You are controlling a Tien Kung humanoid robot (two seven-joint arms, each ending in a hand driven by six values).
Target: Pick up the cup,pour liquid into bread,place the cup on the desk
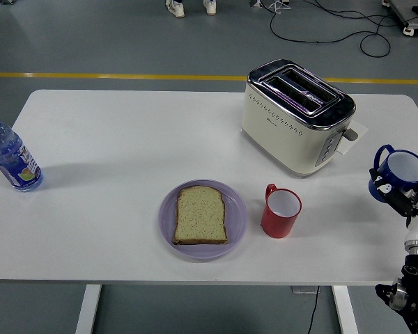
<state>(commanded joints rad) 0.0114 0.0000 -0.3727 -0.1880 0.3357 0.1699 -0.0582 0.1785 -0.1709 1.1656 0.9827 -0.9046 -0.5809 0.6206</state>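
A blue cup [401, 171] with a white inside is held upright at the table's right edge, its handle pointing left. My right hand [398, 197] is shut on its lower part, with black fingers wrapped around the base. I cannot tell whether the cup's bottom touches the table. A slice of bread [200, 214] lies flat on a purple plate [166, 225] near the front middle. A red cup [281, 211] stands just right of the plate, untouched. My left arm is out of view.
A cream toaster [297, 115] stands at the back right, a white paper [354, 133] beside it. A water bottle [10, 157] stands at the far left edge. A person's shoes [189, 7] show on the floor beyond the table.
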